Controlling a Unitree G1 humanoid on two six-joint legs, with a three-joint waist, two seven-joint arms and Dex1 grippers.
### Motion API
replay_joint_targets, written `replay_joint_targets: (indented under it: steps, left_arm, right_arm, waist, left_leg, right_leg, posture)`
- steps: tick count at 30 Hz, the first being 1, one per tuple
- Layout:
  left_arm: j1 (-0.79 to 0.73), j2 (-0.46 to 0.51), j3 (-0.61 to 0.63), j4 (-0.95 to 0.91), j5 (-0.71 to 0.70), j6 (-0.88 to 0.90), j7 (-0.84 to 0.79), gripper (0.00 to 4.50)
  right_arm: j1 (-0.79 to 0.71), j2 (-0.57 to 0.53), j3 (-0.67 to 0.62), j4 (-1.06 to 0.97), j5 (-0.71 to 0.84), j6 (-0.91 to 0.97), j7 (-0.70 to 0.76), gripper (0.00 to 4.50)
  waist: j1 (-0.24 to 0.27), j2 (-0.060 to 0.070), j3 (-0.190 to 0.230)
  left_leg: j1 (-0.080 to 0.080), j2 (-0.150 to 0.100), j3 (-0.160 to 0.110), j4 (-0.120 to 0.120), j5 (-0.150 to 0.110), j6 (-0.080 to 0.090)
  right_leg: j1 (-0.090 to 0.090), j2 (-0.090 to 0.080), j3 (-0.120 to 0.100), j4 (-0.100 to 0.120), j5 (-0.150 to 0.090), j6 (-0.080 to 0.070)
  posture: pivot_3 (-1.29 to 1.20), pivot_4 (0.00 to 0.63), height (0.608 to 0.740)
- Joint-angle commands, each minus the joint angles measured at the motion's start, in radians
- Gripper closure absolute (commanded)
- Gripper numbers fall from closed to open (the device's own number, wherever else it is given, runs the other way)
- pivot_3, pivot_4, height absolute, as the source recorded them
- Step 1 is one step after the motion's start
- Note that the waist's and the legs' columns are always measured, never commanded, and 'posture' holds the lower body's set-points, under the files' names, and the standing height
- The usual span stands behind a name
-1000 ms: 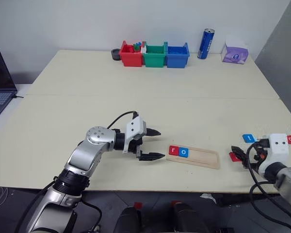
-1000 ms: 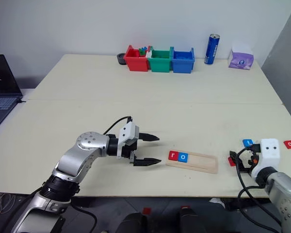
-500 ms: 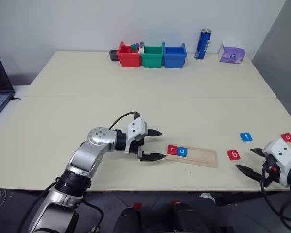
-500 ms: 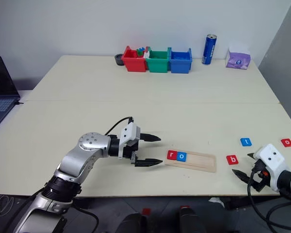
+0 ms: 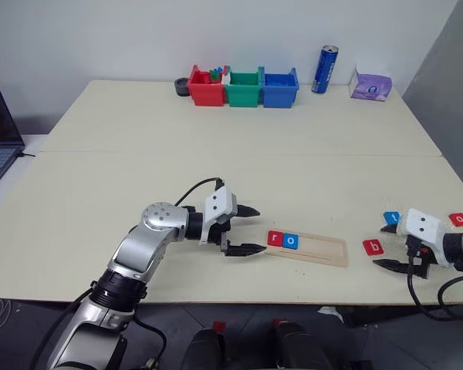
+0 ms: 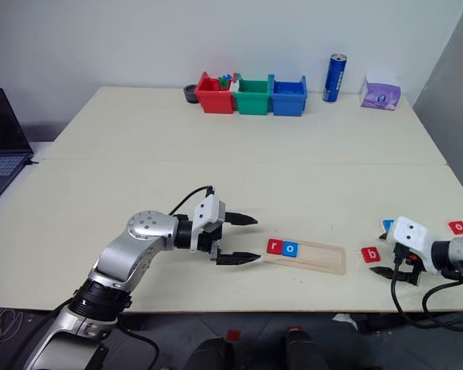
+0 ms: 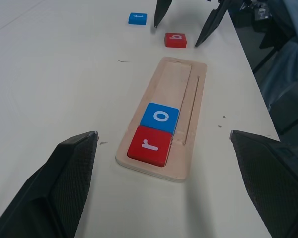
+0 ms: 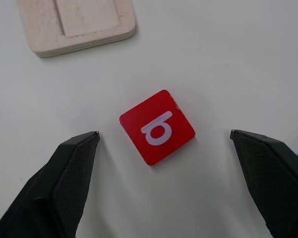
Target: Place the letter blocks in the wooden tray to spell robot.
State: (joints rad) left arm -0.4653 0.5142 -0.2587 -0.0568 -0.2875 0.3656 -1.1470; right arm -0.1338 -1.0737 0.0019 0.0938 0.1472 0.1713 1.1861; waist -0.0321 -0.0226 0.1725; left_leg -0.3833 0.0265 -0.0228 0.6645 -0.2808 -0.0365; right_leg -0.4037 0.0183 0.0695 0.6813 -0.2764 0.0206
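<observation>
- The letter blocks: you can count five. A red "r" block (image 5: pixel 275 238) and a blue "o" block (image 5: pixel 291 241) sit side by side in the wooden tray (image 5: pixel 324 250), at its end nearer the left hand.
- The other three lie loose on the bench (image 5: pixel 216 154), off the tray's far end: a red "b" block (image 5: pixel 373 247), a blue block (image 5: pixel 391 218) and a red "o" block (image 5: pixel 458 219).
- The blue block is partly covered by the right hand's white housing in the head views, but you can still make out its letter, a "t".
- The tray's long axis runs left to right across the bench, slightly skewed; the rest of its groove holds nothing.
- Your left hand (image 5: pixel 245 230) hangs just beside the tray's left end, fingers spread wide, holding nothing.
- Your right hand (image 8: pixel 164 144) hangs over the red "b" block, fingers wide apart on either side of it, not touching it.
- At the bench's back edge stand three bins, one each of red (image 5: pixel 207 86), green (image 5: pixel 243 86) and blue (image 5: pixel 280 86), one blue can (image 5: pixel 325 68) and one purple tissue pack (image 5: pixel 372 83).
</observation>
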Motion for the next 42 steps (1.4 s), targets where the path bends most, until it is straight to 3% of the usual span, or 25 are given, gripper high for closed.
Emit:
replay_joint_targets:
  steps: [1, 3, 6, 13, 17, 21, 26, 32, 42]
  left_arm:
    - [-0.011, 0.005, 0.007, -0.050, -0.007, 0.001, 0.005, 0.00]
    - [-0.011, 0.006, 0.007, -0.058, -0.008, 0.006, 0.007, 0.00]
    - [-0.012, 0.007, 0.007, -0.064, -0.008, 0.012, 0.010, 0.00]
    - [-0.003, 0.018, 0.017, -0.057, -0.009, 0.019, 0.013, 0.00]
    - [0.012, 0.037, 0.027, -0.052, -0.009, 0.013, 0.014, 0.00]
    - [0.043, 0.067, 0.056, -0.055, -0.023, 0.020, 0.016, 0.00]
    - [0.072, 0.106, 0.073, -0.046, -0.020, 0.002, 0.009, 0.00]
    - [0.058, 0.101, 0.065, -0.044, -0.012, -0.006, 0.009, 0.00]
    - [0.069, 0.090, 0.051, -0.078, -0.017, -0.010, -0.001, 0.00]
  right_arm:
    - [-0.065, 0.000, 0.033, 0.055, -0.026, -0.051, 0.048, 0.01]
    - [-0.093, 0.012, 0.055, 0.078, -0.031, -0.056, 0.069, 0.01]
    - [-0.114, 0.022, 0.081, 0.104, -0.038, -0.052, 0.093, 0.61]
    - [-0.114, 0.032, 0.062, 0.109, -0.016, -0.020, 0.118, 2.99]
    - [-0.072, 0.009, -0.009, 0.003, 0.060, 0.081, 0.119, 3.04]
    - [0.030, 0.005, -0.116, -0.292, 0.193, 0.270, 0.083, 3.04]
    - [0.037, 0.071, -0.074, -0.520, 0.223, 0.394, -0.044, 3.04]
    - [-0.094, 0.157, 0.088, -0.486, 0.143, 0.442, -0.134, 3.04]
    - [-0.188, 0.162, 0.219, -0.388, 0.057, 0.412, -0.114, 3.04]
  waist:
    - [0.000, 0.000, 0.000]
    - [0.001, 0.000, 0.000]
    - [0.001, 0.000, 0.000]
    - [0.000, 0.000, 0.000]
    - [0.001, 0.000, 0.000]
    - [0.000, 0.001, 0.000]
    - [0.001, 0.000, 0.000]
    - [0.002, -0.001, 0.001]
    - [0.003, -0.001, 0.001]
  left_leg:
    - [0.000, 0.000, 0.000, 0.000, 0.000, 0.000]
    - [0.000, 0.000, 0.000, 0.000, 0.000, 0.000]
    - [0.000, 0.001, 0.000, 0.000, 0.000, 0.000]
    - [0.001, 0.001, -0.001, 0.001, 0.000, 0.000]
    - [0.001, 0.001, -0.001, 0.002, 0.000, 0.000]
    - [0.000, 0.002, -0.003, 0.001, 0.000, 0.000]
    - [0.001, 0.002, -0.004, 0.000, 0.000, 0.000]
    - [0.000, 0.000, -0.002, 0.002, 0.000, 0.001]
    - [-0.001, 0.001, -0.002, 0.001, 0.000, 0.001]
  right_leg:
    - [0.000, 0.000, 0.000, 0.000, 0.000, 0.000]
    - [0.000, 0.000, 0.000, 0.000, 0.000, 0.000]
    - [0.000, 0.000, 0.000, 0.000, 0.000, 0.000]
    - [0.001, 0.000, 0.000, 0.001, 0.001, 0.000]
    - [0.001, 0.000, 0.000, 0.001, 0.001, 0.000]
    - [0.000, -0.001, 0.000, 0.002, 0.001, 0.000]
    - [0.000, -0.001, -0.001, 0.001, 0.001, 0.001]
    - [0.000, -0.002, 0.000, 0.001, -0.001, 0.005]
    - [-0.001, -0.002, -0.002, 0.001, 0.001, 0.000]
  posture:
    - [0.00, 0.150, 0.740]
    - [0.00, 0.150, 0.740]
    - [0.00, 0.150, 0.740]
    - [0.00, 0.150, 0.740]
    - [0.00, 0.150, 0.740]
    - [0.00, 0.150, 0.740]
    - [0.00, 0.150, 0.740]
    - [0.00, 0.150, 0.740]
    - [0.00, 0.150, 0.740]
